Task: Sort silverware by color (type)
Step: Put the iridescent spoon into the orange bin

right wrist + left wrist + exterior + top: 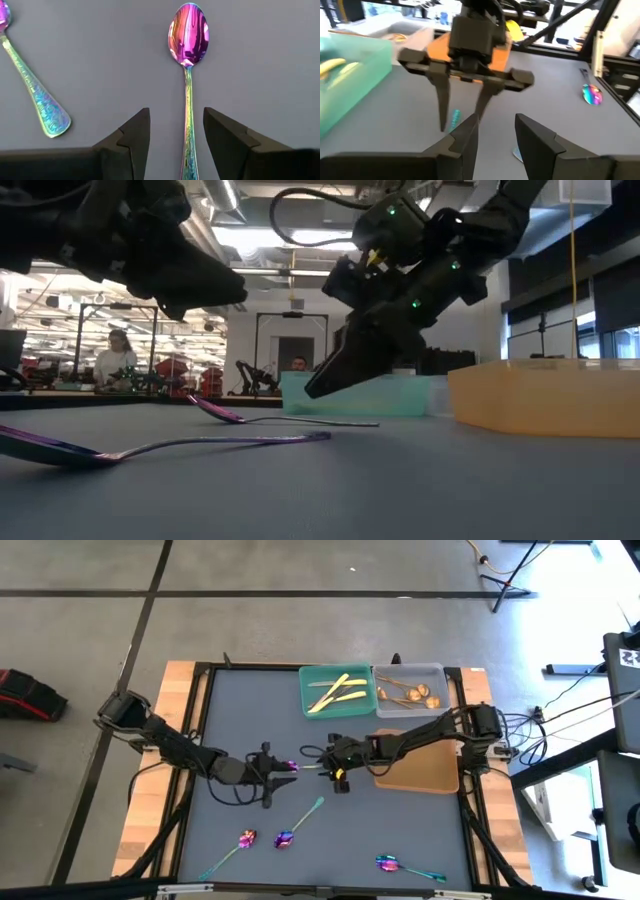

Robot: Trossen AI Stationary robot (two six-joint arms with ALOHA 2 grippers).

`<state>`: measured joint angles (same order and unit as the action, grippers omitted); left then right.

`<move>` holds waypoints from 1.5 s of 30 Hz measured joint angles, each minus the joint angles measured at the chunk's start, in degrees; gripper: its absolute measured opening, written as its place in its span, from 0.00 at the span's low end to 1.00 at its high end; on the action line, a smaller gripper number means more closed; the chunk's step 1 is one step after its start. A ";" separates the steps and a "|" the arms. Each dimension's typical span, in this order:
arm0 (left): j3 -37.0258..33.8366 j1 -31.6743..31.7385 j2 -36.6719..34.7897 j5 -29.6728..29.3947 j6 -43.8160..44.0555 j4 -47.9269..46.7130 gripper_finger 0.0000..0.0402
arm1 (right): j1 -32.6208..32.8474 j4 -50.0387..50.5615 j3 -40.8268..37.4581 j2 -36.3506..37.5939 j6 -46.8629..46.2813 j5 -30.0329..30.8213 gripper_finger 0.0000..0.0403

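Foreground, low view: an iridescent purple spoon (150, 448) lies flat on the table (250, 720), bowl to the left, with a second one (232, 417) lying farther back. The grey table carries both dark arms, which meet near its centre. The left gripper (283, 768) reaches in from the left with its fingers apart and nothing seen between them. The right gripper (325, 762) faces it from the right, tilted downward, its fingers apart on either side of a teal handle without touching it.

Along the far edge stand a green tray (312, 700) and, just right of it, a grey tray (440, 675). An orange tray (430, 780) sits at the right edge, nearer than the grey one.

The green tray holds pale gold knives (335, 692) and the grey tray holds copper spoons (410, 695). Between the two grippers lies the straddled spoon (188, 35), bowl toward the left gripper, flat on the table. Three further iridescent spoons rest loose toward the near edge: one (300, 825) near the centre, one (240, 842) to its left, and one (400, 865) well to the right
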<state>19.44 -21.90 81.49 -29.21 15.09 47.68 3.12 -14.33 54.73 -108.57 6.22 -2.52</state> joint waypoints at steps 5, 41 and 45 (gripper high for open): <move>0.00 0.00 0.00 -1.78 0.00 0.62 0.31 | -0.14 -2.72 0.27 -1.36 0.02 0.20 0.42; 0.02 0.12 0.15 -3.21 -0.26 2.51 0.31 | -2.52 -7.24 1.59 -8.63 3.26 -0.47 0.03; 0.02 0.12 0.15 -3.19 -0.24 2.51 0.31 | -2.37 -7.14 1.59 -8.66 4.89 -0.04 0.04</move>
<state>19.46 -21.78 81.65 -32.41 14.85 50.19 0.75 -21.47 56.31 -117.23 11.11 -2.57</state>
